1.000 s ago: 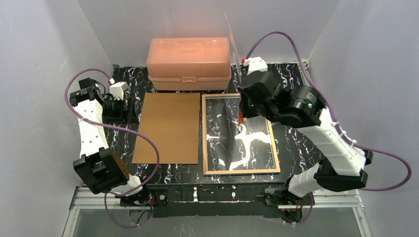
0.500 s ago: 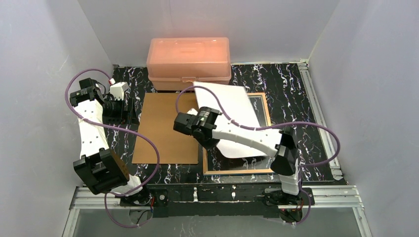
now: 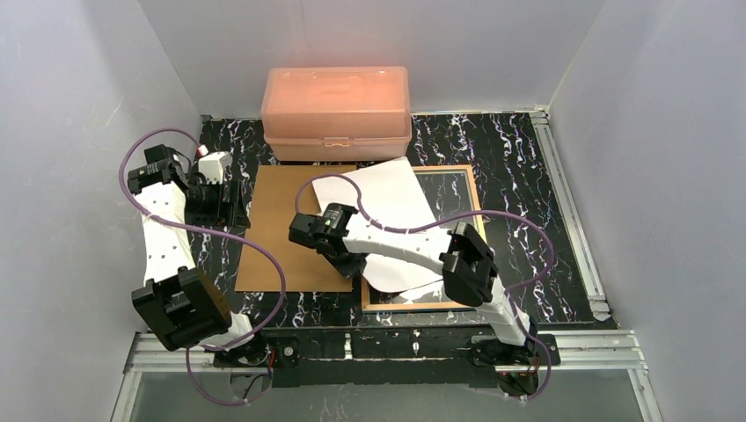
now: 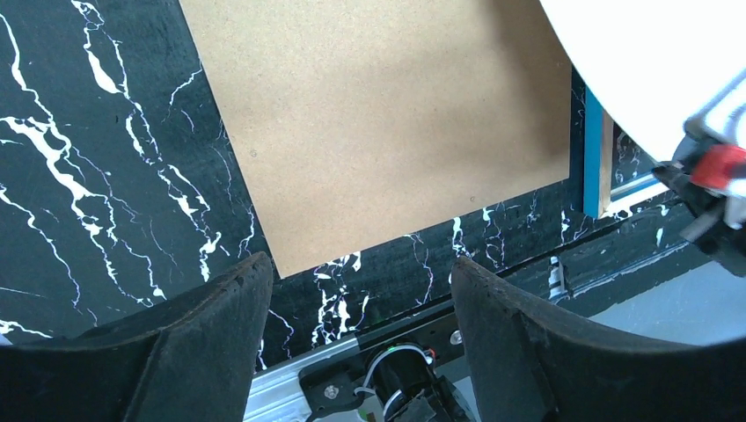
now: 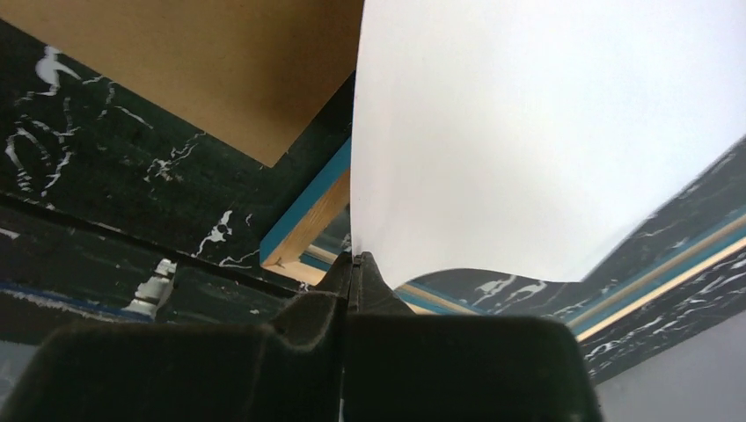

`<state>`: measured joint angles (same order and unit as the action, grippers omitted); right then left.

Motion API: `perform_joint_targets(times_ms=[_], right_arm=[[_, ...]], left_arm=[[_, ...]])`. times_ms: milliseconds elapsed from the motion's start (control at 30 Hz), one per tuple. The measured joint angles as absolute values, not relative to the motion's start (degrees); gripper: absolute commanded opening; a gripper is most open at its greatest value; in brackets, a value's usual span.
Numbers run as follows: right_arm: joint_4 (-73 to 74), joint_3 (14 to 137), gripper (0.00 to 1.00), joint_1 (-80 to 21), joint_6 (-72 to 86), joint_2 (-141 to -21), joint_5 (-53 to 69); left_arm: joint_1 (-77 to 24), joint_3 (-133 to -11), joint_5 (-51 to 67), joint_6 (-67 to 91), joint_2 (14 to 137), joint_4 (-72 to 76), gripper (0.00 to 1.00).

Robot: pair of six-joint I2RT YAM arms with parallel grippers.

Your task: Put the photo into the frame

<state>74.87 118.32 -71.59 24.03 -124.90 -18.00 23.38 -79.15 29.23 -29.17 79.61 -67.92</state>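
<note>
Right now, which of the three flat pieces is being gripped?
The white one, the photo seen from its back: the shut right gripper pinches its edge. The brown board and the frame lie flat, ungripped.

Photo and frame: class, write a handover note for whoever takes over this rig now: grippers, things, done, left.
Left gripper: open, empty, beside the backing board.
Right gripper: shut on the edge of the photo.
Photo: white side up, skewed, over the left part of the frame and a corner of the board.
Frame: flat on the table, right of the board.
Done: photo gripped, held over the frame.
Left: square it inside the frame, release.
</note>
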Motion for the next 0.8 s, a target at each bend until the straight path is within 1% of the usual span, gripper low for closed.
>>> perform_joint_targets(times_ms=[133, 200, 333, 533, 800], right_arm=[[68.45, 106.98, 0.01, -71.33, 28.84, -122.61, -15.68], [65.34, 99.92, 0.01, -70.89, 31.88, -119.87, -14.33], [62.5, 91.79, 0.01, -69.91, 37.74, -113.12, -11.86], [59.4, 87.94, 0.01, -70.37, 44.75, -105.38, -9.04], [58.5, 88.03, 0.01, -69.56, 46.98, -105.73, -11.46]], left_arm=[[23.38, -78.46, 29.26, -29.39, 79.61, -67.7, 0.72], [23.38, -78.46, 29.45, -29.41, 79.61, -67.68, 0.72], [23.38, -78.43, 29.87, -29.41, 79.61, -67.46, 0.71], [23.38, -77.58, 30.72, -29.54, 79.48, -67.13, 0.71], [23.38, -76.95, 30.98, -30.0, 78.7, -66.89, 0.71]])
